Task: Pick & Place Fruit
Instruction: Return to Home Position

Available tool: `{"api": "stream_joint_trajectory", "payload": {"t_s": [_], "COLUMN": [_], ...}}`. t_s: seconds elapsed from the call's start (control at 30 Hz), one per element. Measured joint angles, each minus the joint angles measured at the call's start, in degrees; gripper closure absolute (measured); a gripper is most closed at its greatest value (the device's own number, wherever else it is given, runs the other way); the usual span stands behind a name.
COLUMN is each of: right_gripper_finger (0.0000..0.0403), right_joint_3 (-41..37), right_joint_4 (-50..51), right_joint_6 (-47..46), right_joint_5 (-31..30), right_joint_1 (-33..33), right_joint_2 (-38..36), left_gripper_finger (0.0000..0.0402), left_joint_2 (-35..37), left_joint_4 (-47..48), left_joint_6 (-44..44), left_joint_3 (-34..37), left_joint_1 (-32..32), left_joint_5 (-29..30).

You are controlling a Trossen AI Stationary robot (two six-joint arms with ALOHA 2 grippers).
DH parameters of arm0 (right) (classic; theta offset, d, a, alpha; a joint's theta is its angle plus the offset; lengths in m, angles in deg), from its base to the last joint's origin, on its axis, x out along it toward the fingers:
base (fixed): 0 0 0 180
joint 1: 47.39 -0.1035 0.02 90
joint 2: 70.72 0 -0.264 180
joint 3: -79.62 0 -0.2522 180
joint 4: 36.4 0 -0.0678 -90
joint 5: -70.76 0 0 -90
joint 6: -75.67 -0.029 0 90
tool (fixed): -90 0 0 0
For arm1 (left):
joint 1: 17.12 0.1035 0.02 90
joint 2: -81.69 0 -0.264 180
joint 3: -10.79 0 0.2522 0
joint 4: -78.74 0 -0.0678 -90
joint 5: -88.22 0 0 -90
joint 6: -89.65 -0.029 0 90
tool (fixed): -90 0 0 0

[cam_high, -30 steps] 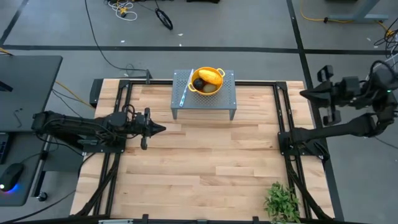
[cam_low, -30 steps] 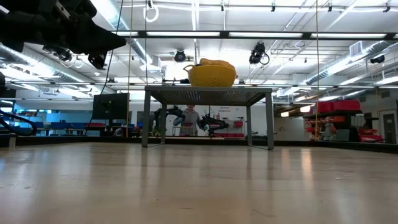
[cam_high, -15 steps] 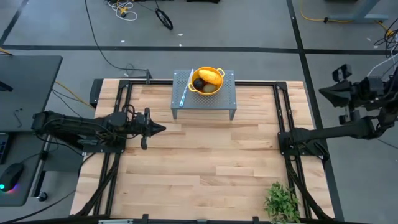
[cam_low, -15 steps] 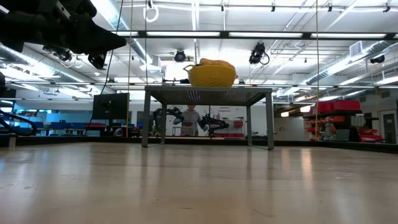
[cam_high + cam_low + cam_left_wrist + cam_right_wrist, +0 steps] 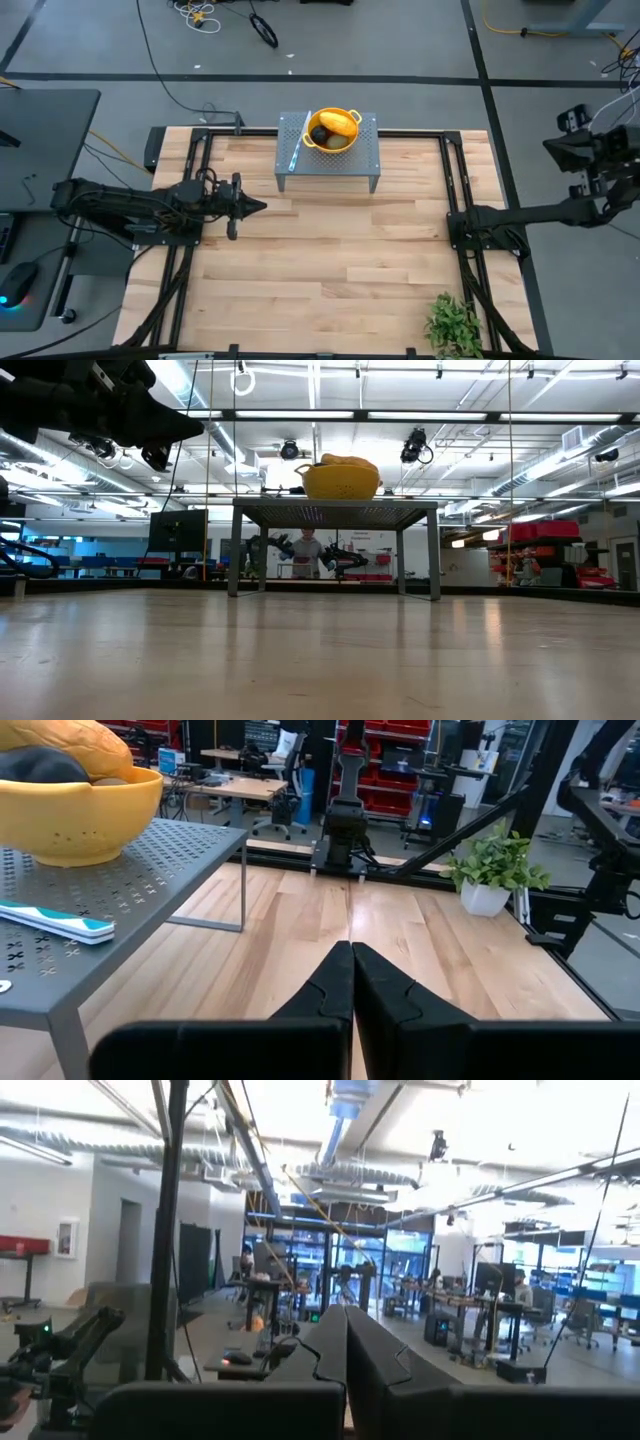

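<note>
The fruit lies in a yellow bowl (image 5: 333,128) on a grey perforated stand (image 5: 328,152) at the table's far middle. It is a yellow-orange oblong (image 5: 341,122), a dark round piece (image 5: 319,134) and an olive-green one (image 5: 336,141). The bowl (image 5: 70,795) also shows in the left wrist view and, as the bowl (image 5: 341,480), in the low view. My left gripper (image 5: 260,208) (image 5: 351,956) is shut, level above the table left of the stand, holding nothing. My right gripper (image 5: 547,147) (image 5: 345,1320) is shut and raised beyond the table's right edge, holding nothing.
A slim knife (image 5: 296,150) (image 5: 55,918) lies on the stand left of the bowl. A leafy potted plant (image 5: 455,325) (image 5: 495,870) stands at the table's near right corner. Black frame rails (image 5: 455,190) run along the table's sides. Bare wood (image 5: 340,260) spreads across the middle.
My right gripper has drawn back toward the right, from over the table's right edge to well beyond it, tipping its fingers upward and staying shut. The left arm, the bowl and the fruit have kept still.
</note>
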Motion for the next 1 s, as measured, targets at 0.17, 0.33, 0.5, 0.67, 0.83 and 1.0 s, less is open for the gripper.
{"api": "stream_joint_trajectory", "payload": {"t_s": [0.17,0.33,0.5,0.67,0.83,1.0], "right_gripper_finger": [0.0402,0.0402,0.0402,0.0402,0.0402,0.0402], "right_joint_3": [0.0,0.1,0.1,0.1,0.1,0.1], "right_joint_4": [0.0,-0.1,0.0,0.0,0.0,0.0], "right_joint_6": [0.0,0.0,0.0,0.0,0.0,0.0], "right_joint_5": [0.0,0.0,0.0,0.0,0.0,0.0], "right_joint_1": [0.0,0.0,0.0,0.0,0.0,0.0], "right_joint_2": [-1.3,-2.3,-2.4,-2.3,-2.3,-2.3], "left_gripper_finger": [0.0396,0.0398,0.0397,0.0397,0.0398,0.0398], "left_joint_2": [0.0,0.0,0.0,0.0,0.0,0.0], "left_joint_4": [0.0,0.0,0.0,0.0,0.0,0.0], "left_joint_6": [0.0,0.0,0.2,0.2,0.2,0.2], "left_joint_3": [0.0,0.0,0.0,0.0,0.0,0.0], "left_joint_1": [0.0,0.0,0.0,0.0,0.0,0.0], "left_joint_5": [0.6,0.7,0.9,0.9,0.9,0.9]}}
